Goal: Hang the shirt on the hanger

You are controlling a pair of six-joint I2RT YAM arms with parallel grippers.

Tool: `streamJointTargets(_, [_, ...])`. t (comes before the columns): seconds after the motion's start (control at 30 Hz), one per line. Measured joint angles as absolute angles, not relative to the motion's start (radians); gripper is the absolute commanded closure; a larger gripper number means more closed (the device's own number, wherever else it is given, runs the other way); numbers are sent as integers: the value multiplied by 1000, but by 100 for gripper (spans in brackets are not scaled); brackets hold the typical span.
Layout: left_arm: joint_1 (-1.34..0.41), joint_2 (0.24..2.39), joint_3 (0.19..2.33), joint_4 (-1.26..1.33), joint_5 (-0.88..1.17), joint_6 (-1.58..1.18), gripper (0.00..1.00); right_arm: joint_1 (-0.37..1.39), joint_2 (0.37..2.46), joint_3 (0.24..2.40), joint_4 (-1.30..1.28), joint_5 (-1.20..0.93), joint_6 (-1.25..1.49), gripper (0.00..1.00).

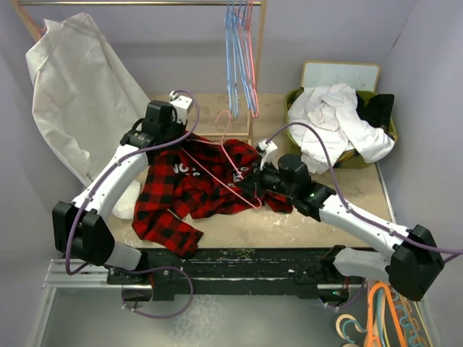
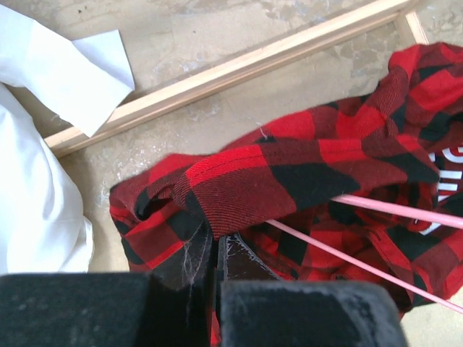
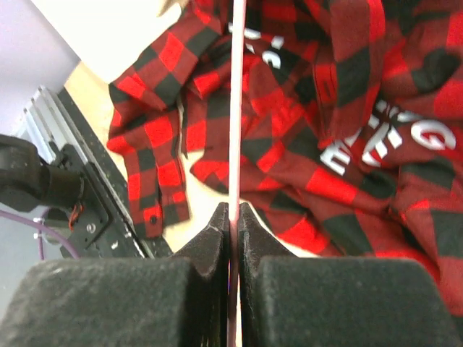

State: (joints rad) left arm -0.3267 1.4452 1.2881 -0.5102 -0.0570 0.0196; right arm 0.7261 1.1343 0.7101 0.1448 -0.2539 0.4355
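Observation:
The red-and-black plaid shirt [image 1: 189, 189] lies crumpled on the table, white lettering up. The thin pink-red hanger [image 1: 235, 163] lies across it, its hook [image 1: 223, 116] toward the back. My left gripper [image 1: 179, 137] is shut on a fold of the shirt [image 2: 253, 173] at its far edge; two hanger bars [image 2: 347, 260] run under the cloth. My right gripper [image 1: 249, 186] is shut on a hanger bar [image 3: 237, 108], which runs straight up from the jaws over the shirt [image 3: 340, 137].
A large white garment [image 1: 76, 87] hangs at the back left. Light blue hangers [image 1: 235, 58] hang on a wooden rack [image 1: 249, 123]. A green basket [image 1: 391, 130] of white clothes stands at the back right. Orange hangers [image 1: 380, 314] lie at the front right.

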Motion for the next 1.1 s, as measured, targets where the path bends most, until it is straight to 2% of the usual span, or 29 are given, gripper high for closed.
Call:
streamJointTargets(0.43, [-326,1428,1323,-566,-65,47,100,726,1182,773,245,-333,403,100])
streamJointTargets(0.7, [-327,1409,1403,-628,-47,46,100,725,1321,790,340,-400,396,100])
streamJointTargets(1.1, [-327,1357,1404,-709,39,37,100,725,1569,994,441,-474,382,100])
